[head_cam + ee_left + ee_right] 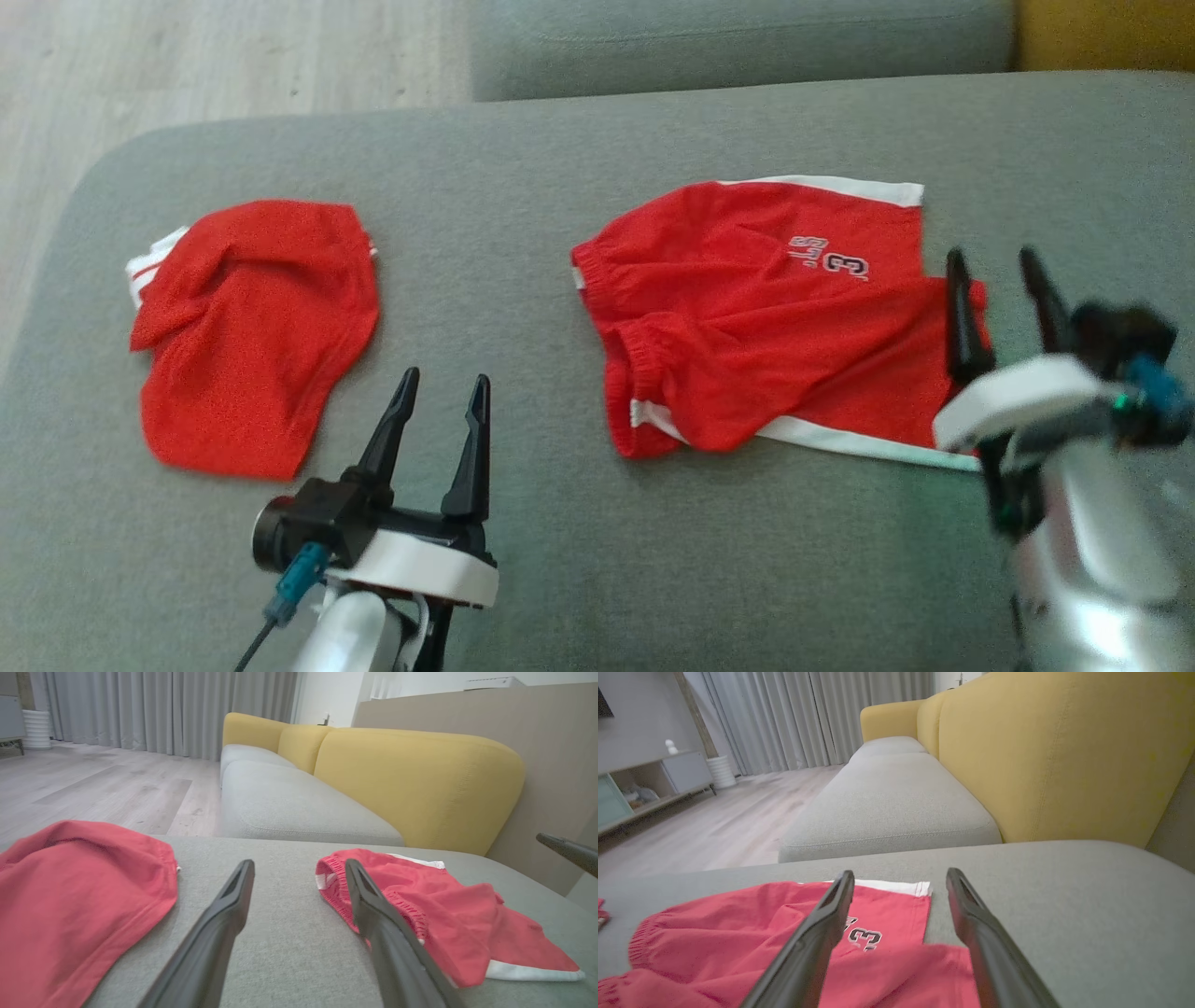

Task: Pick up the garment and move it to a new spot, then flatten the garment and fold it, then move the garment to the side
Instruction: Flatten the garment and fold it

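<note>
Grey sofa cushion serves as the workbench. The red shorts, white-trimmed and printed with a 3, lie on its right half with the waistband to the left. They are rumpled, and one leg laps over the other.

The right gripper hovers at the shorts' right hem, jaws spread wide and holding nothing. One finger is over the cloth and the other over bare cushion. The left gripper hangs nearer the front edge, between the shorts and a second red garment on the far left. Its jaws are likewise apart and empty, touching neither.

The flattening step looks to be in hand, with no fold made yet. The next move probably calls for pinching a hem or corner and drawing the lapped leg out smooth.

Counted: two red garments, two grippers with two dark fingers each, one printed number. Behind stand a yellow backrest and pale wood floor.
</note>
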Tool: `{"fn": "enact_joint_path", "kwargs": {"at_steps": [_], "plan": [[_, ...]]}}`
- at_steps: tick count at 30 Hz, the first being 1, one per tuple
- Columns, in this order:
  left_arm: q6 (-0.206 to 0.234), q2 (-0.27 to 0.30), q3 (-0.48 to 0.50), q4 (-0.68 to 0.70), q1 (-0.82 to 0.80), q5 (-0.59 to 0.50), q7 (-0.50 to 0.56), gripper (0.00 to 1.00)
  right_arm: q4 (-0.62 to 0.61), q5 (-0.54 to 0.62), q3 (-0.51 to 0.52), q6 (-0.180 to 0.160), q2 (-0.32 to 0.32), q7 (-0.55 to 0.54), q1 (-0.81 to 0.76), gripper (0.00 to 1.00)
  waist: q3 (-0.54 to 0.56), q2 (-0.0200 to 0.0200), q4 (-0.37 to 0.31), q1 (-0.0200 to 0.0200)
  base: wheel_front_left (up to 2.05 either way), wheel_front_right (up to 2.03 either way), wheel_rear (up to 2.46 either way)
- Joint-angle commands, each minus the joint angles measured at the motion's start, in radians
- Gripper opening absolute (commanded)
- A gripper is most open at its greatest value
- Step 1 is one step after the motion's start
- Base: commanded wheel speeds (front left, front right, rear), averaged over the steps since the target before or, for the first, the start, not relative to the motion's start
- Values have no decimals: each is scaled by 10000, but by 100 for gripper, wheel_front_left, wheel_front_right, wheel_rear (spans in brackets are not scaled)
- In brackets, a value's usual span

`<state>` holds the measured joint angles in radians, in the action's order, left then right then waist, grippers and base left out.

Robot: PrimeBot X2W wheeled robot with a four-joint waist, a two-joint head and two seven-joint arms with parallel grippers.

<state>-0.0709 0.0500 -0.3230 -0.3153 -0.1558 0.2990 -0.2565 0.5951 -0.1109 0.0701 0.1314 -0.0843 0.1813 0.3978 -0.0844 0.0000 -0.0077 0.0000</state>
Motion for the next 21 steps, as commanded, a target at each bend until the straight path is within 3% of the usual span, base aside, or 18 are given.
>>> {"fn": "enact_joint_path", "kwargs": {"at_steps": [1, 10, 21], "plan": [[29, 3, 336, 352, -180, -47, -53, 100, -473, -192, -287, -7, 71, 199, -168, 100, 126, 0, -209, 0, 0, 0, 0], [-64, 3, 344, 213, -120, -202, -53, 100, -2240, -467, -902, -7, 331, 746, -2744, 100, 172, 0, -782, 0, 0, 0, 0], [-492, 40, -945, -846, -884, -361, 324, 100, -2588, -849, -901, -7, 339, 799, -2870, 100, 10, 0, -1201, 0, 0, 0, 0]]}}
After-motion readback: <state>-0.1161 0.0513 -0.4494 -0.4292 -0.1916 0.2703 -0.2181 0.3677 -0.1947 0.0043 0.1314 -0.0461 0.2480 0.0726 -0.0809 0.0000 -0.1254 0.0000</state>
